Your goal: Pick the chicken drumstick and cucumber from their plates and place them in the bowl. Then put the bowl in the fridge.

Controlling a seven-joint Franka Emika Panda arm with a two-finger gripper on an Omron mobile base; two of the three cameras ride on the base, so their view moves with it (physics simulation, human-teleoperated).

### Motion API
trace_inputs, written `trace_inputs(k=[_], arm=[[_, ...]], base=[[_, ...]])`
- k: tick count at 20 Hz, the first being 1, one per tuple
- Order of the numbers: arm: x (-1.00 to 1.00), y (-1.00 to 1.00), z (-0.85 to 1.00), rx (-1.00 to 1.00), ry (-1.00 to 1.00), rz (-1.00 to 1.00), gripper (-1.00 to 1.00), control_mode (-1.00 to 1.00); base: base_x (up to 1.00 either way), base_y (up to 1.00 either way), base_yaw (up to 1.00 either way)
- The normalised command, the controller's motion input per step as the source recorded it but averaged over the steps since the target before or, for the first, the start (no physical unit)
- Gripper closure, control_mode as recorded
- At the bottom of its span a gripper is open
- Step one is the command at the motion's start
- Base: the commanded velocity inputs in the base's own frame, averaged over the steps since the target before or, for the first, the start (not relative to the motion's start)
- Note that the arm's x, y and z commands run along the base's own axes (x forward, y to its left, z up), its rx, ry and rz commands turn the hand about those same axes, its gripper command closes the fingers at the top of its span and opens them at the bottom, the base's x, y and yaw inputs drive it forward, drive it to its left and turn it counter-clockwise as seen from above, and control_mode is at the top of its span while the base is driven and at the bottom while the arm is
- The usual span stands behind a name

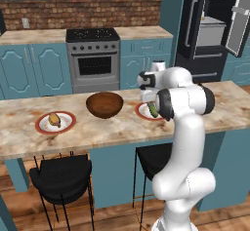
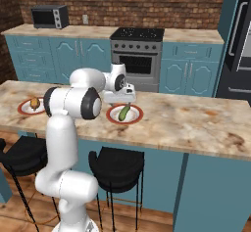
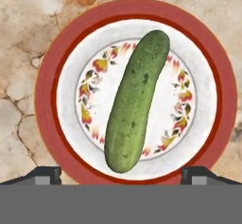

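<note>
Green cucumber [image 3: 136, 102] below tool [image 3: 121, 175] (jaws wide).

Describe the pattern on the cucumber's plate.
Red-brown rim, white centre with a red-yellow floral ring on the plate; hand view.

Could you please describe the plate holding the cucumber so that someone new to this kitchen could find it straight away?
On the long marble counter facing the oven, look right of the dark wooden bowl. There a red-rimmed plate holds a green cucumber, under the open tool. The other plate carries a brown drumstick.
</note>
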Motion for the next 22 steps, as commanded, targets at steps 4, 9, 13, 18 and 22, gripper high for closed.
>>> trace_inputs(k=[4,9,13,18,22], arm=[[0.23,0.00,-0.26,0.00,0.00,0.00,-1.00,-1.00],[0.00,-0.06,-0.25,0.00,0.01,0.00,-1.00,-1.00],[0.01,-0.08,-0.30,0.00,0.07,0.00,-1.00,-1.00],[0.00,-0.02,-0.30,0.00,0.13,0.00,-1.00,-1.00],[0.01,0.01,-0.23,0.00,0.12,0.00,-1.00,-1.00]], base=[[0.00,0.00,0.00],[0.00,0.00,0.00],[0.00,0.00,0.00],[0.00,0.00,0.00],[0.00,0.00,0.00]])
